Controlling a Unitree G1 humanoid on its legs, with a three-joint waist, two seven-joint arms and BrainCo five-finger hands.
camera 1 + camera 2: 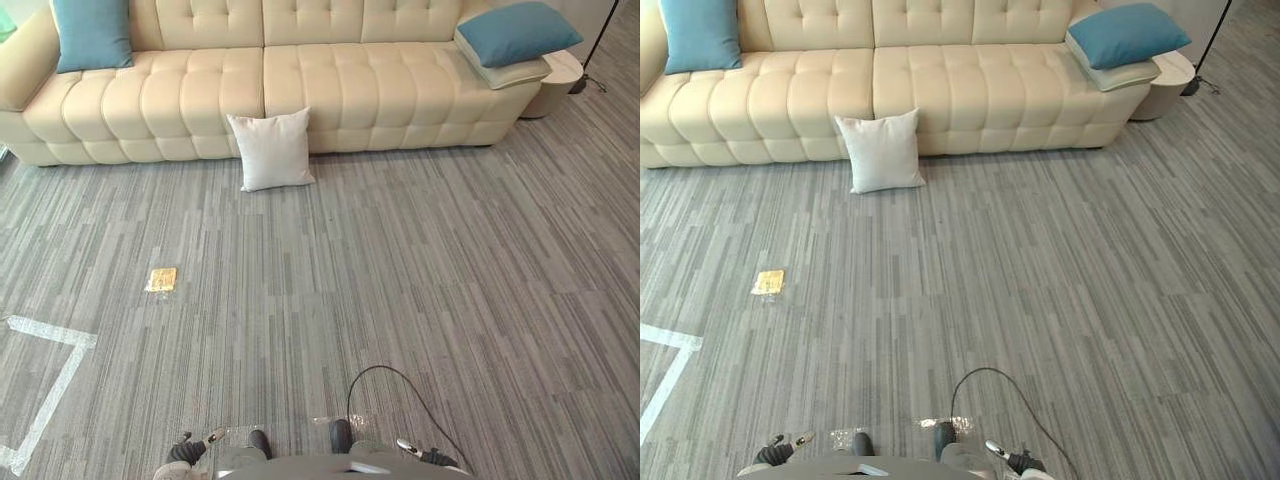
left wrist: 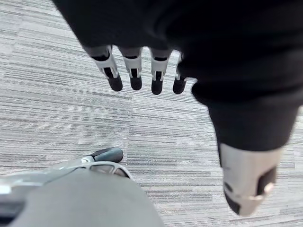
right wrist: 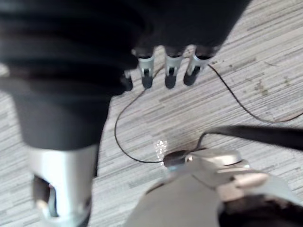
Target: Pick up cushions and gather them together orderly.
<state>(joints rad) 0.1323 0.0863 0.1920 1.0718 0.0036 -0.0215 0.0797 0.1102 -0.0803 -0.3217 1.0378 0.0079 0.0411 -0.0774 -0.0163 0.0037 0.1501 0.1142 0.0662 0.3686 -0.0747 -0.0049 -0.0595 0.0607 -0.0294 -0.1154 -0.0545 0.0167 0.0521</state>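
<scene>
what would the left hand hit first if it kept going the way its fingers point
Most likely the carpet. The left hand has straight, empty fingers aimed down at it, and nothing lies between them in the wrist view, though the depth is unclear.

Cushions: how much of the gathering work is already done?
Nothing gathered yet: white cushion stands on the floor against the sofa, left blue cushion and right blue cushion, on a pale cushion, sit at opposite sofa ends. The left hand and right hand hold nothing, fingers straight. All picking remains.
</scene>
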